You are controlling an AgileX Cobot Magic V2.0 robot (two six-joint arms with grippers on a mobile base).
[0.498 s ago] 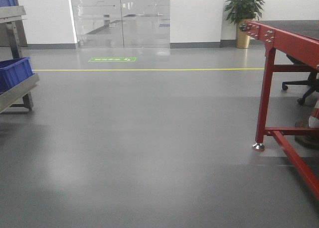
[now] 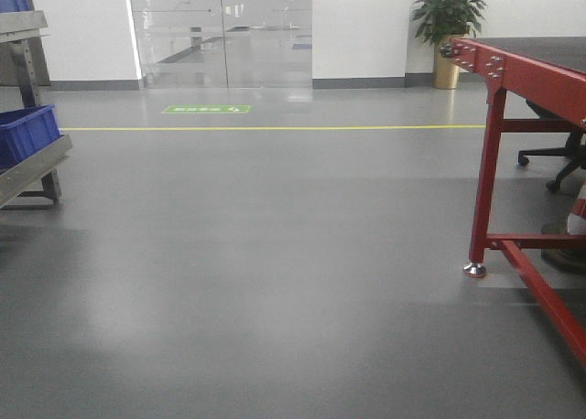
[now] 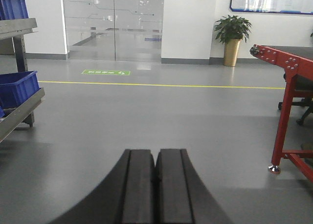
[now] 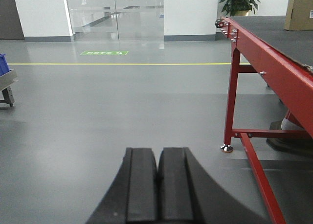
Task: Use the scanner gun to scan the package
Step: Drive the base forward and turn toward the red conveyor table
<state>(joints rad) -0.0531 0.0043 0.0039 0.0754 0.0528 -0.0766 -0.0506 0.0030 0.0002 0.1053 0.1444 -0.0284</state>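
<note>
Tan cardboard is showing only in the right wrist view: a brown box (image 4: pixel 299 12) is sitting on the dark top of the red steel-framed table (image 4: pixel 274 65), at about one o'clock from the black two-fingered right gripper (image 4: pixel 160 155) and well apart from it. I cannot tell whether it is the package; only a bit of a white label is showing. The scanner gun is appearing in no view. The right gripper and the black two-fingered left gripper (image 3: pixel 155 155) are both clenching with nothing held, pointing out over the grey floor (image 2: pixel 275 254).

If that box is the package, it is likely handling light and stiff, though its walls would be denting under a hard squeeze; taking it across two opposite flat faces, leaving the label side clear, seems best.

At nine o'clock in the front view, a blue plastic bin (image 2: pixel 26 131) is resting on a grey metal rack (image 2: pixel 37 167); its contents are hidden. At one o'clock, a gold pot (image 2: pixel 446 71) is holding a leafy green plant (image 2: pixel 449 12).
</note>
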